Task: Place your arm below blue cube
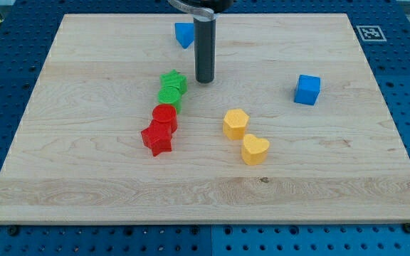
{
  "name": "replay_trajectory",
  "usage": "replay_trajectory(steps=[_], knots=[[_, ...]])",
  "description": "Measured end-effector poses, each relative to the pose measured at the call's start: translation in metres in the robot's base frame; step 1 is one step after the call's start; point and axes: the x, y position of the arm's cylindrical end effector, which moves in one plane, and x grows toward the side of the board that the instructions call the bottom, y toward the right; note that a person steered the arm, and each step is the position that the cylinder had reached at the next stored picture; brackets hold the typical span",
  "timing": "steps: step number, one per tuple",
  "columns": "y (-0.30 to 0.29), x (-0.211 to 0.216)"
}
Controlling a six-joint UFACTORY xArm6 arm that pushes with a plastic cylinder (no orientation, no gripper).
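Observation:
The blue cube sits on the wooden board at the view's right. My tip touches the board near the top middle, well to the left of the blue cube and slightly higher in the view. A second blue block, of unclear shape, lies near the top edge, just up and left of my rod. The green star lies just left of my tip.
A green round block, a red cylinder and a red star run in a line down from the green star. A yellow hexagon block and a yellow heart lie at the middle. A marker tag is at the top right corner.

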Motion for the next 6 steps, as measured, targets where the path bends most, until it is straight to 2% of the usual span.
replay_trajectory(steps=[2, 3, 4, 5, 6], knots=[[0.031, 0.027], [0.075, 0.047], [0.118, 0.087], [0.158, 0.101], [0.158, 0.101]])
